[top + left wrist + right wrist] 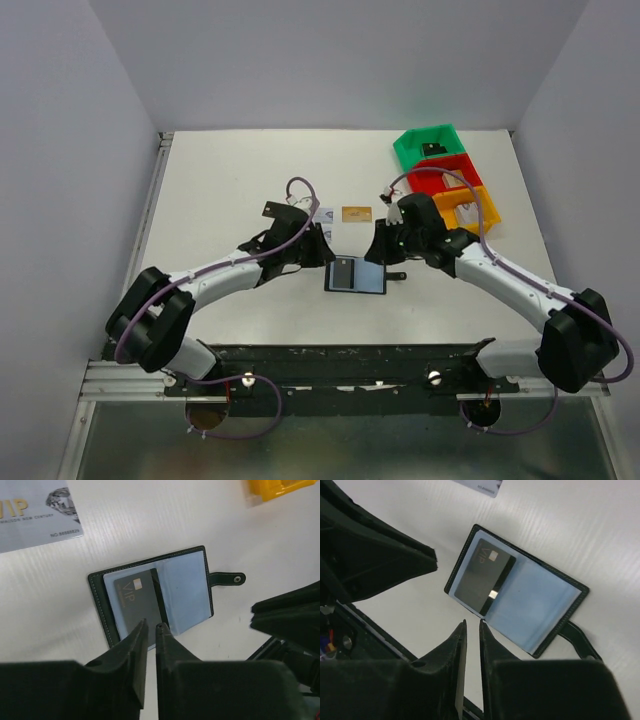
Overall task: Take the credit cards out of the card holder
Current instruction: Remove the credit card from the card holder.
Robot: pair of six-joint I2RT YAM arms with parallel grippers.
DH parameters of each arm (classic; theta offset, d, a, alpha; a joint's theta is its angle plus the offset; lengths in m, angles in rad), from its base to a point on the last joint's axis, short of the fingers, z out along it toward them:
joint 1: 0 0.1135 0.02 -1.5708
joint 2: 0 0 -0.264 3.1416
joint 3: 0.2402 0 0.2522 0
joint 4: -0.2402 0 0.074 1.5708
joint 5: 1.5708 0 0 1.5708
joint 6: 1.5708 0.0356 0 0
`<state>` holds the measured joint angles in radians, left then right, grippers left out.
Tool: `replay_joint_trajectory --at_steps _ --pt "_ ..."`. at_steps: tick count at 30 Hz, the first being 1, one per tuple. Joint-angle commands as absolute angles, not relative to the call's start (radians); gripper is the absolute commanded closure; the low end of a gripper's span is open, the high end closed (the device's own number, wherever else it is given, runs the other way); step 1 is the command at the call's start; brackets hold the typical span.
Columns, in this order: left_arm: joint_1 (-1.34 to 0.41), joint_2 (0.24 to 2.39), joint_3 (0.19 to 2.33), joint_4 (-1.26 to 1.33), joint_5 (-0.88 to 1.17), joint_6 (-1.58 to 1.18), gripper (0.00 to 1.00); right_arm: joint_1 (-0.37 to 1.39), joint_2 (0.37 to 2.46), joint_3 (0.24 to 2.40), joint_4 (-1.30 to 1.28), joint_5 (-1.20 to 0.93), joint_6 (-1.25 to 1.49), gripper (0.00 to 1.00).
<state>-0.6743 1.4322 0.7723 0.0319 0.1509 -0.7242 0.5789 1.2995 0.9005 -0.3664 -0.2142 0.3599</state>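
The card holder [355,275] lies open and flat on the white table between both arms, blue-grey pockets up. A black VIP credit card [137,602] sits in its left pocket and also shows in the right wrist view [485,577]. The strap tab [227,579] sticks out to the side. A gold card [356,214] and silver cards [322,214] lie on the table behind the holder. One silver card [35,515] shows close up. My left gripper [150,626] hovers over the holder's left side, jaws almost together, empty. My right gripper [471,624] hovers just off the holder's edge, jaws almost together, empty.
Green [428,147], red [447,172] and orange [470,205] bins stand at the back right with small items in them. The other arm's gripper body [290,620] hangs close beside the holder. The black table rail runs along the near edge.
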Motion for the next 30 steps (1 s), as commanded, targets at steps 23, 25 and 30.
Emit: replay_joint_trajectory --at_steps 23,25,30 --pt "-0.703 1.655 0.799 0.035 0.147 -0.761 1.0 0.542 1.649 0.749 0.08 -0.495 0.603 0.71" --pt "-0.706 1.66 0.801 0.029 0.14 -0.762 1.0 0.534 1.655 0.744 0.081 -0.495 0.604 0.71" --pt "-0.709 1.674 0.801 0.02 0.132 -0.765 1.0 0.519 1.661 0.733 0.077 -0.482 0.607 0.7"
